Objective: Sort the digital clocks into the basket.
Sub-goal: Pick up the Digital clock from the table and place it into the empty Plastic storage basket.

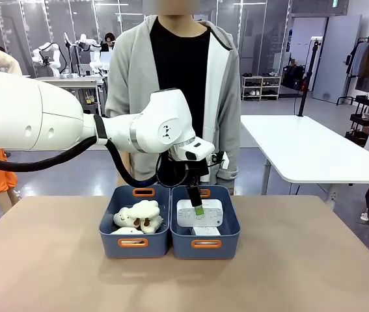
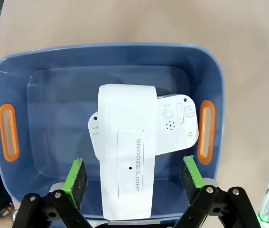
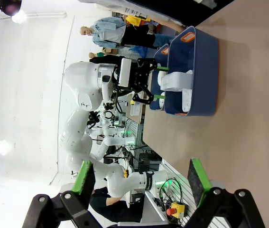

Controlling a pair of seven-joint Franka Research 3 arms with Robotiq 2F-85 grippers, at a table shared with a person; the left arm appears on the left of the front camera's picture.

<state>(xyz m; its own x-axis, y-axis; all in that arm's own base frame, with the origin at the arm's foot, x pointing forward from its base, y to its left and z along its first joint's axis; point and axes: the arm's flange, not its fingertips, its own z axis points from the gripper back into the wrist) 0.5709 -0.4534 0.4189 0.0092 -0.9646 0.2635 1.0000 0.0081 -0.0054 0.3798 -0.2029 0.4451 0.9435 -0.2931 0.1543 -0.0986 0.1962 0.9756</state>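
Both digital clocks (image 2: 127,156) lie stacked in the right-hand basket (image 1: 205,246), the upper one crossways over the lower. The left gripper (image 2: 134,178) hangs over them with jaws spread wide, gripping nothing; the right gripper (image 3: 139,183) is open and empty too, well away. The risk now is a pad catching the top clock's edge on the way up, tipping it or dragging the basket.

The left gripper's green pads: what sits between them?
In the left wrist view, the top clock lies between the open left gripper's pads, apart from both, inside the basket.
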